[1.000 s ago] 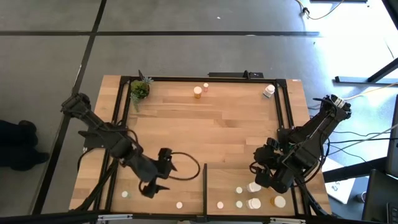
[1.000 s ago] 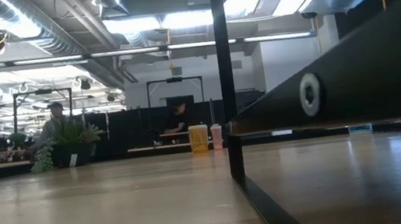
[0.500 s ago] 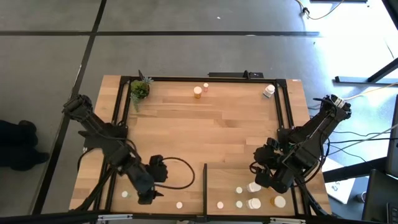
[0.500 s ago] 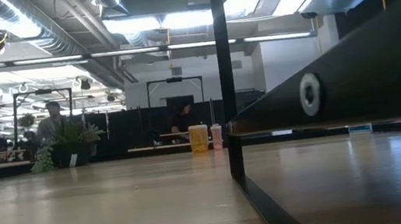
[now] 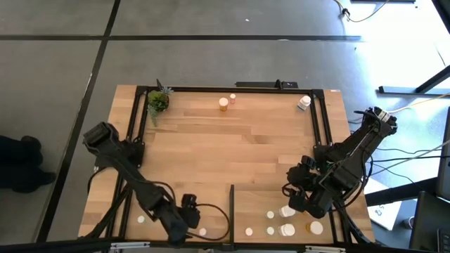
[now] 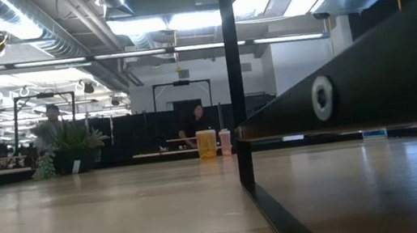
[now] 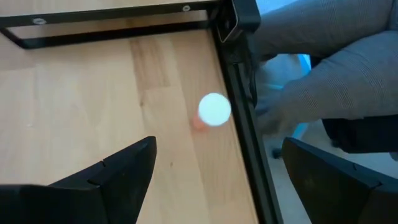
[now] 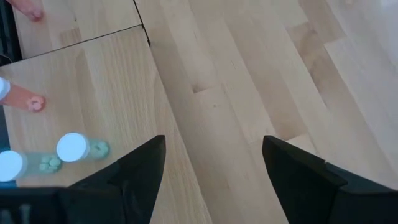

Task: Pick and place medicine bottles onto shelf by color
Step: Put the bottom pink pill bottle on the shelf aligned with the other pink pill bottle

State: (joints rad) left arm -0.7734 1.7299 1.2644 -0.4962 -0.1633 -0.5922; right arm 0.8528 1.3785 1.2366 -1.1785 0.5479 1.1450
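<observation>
Low view: black strip [image 6: 234, 80] foremost, perhaps.

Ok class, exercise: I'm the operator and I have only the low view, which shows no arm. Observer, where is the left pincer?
Observer: The left pincer is low at the table's edge on the arms' side, fingers open.
Operator: Anything ahead of it?
Observer: A white-capped orange bottle, untouched, beside the black frame.
Operator: And the right pincer?
Observer: The right pincer hangs open by the shelf, where several bottles stand.
</observation>
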